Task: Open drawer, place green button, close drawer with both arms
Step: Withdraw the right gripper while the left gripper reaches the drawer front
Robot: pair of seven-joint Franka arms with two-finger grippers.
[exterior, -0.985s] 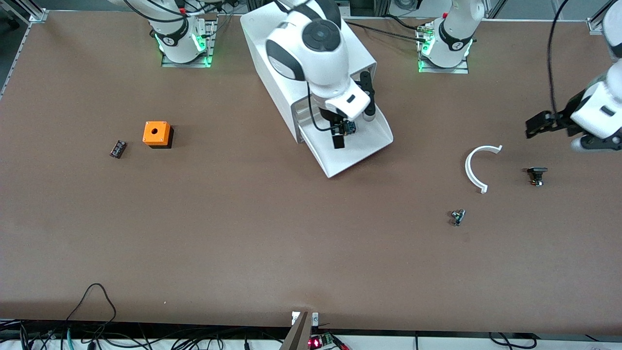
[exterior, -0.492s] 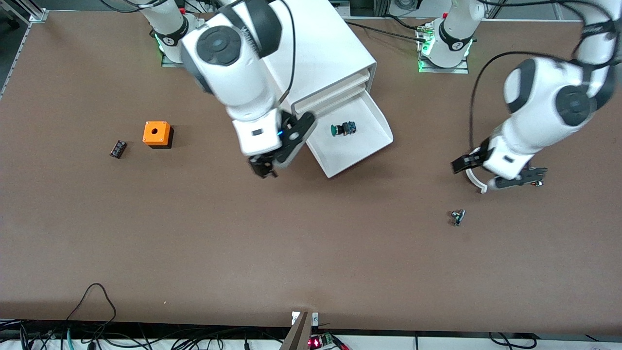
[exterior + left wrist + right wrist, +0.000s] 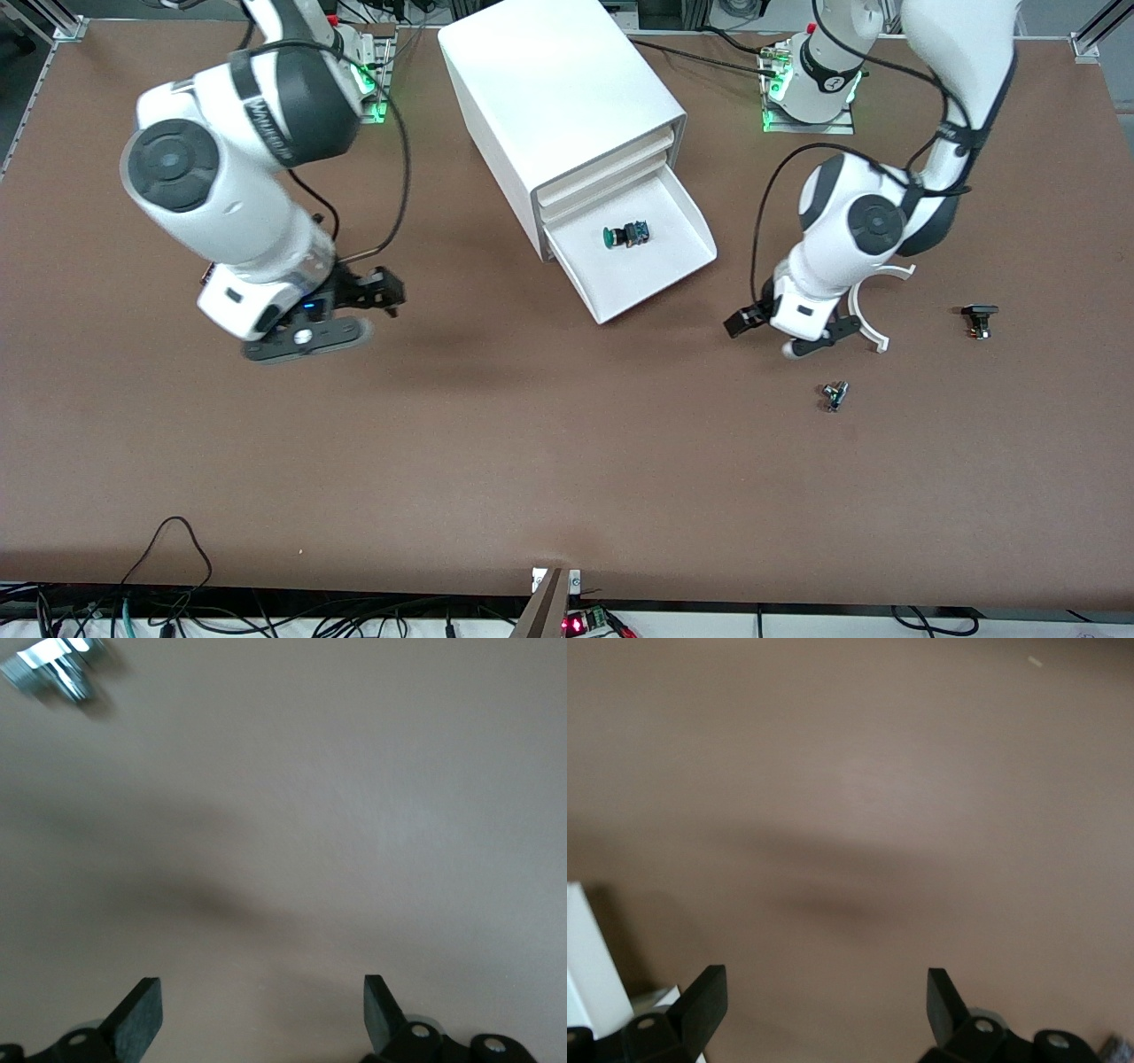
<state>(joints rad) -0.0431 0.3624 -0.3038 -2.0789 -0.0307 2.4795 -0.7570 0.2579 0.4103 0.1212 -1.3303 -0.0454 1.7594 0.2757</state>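
The white cabinet [image 3: 567,97] stands at the middle of the table, nearer the arms' bases. Its lowest drawer [image 3: 660,266] is pulled out, and the green-capped button [image 3: 625,236] lies in it on its side. My right gripper [image 3: 368,306] is open and empty, high over bare table between the drawer and the right arm's end; its fingertips [image 3: 700,1001] show over brown tabletop. My left gripper [image 3: 787,335] is open and empty, low over the table beside the drawer toward the left arm's end; its fingertips [image 3: 142,1010] show over bare table.
A white curved piece [image 3: 877,332] lies just beside the left gripper. A black-capped button [image 3: 979,319] lies farther toward the left arm's end. A small metal part [image 3: 833,394] lies nearer the front camera and also shows in the left wrist view [image 3: 53,669].
My right gripper let go of the button in the drawer and swung away toward the right arm's end. My left gripper came in from the left arm's end toward the drawer.
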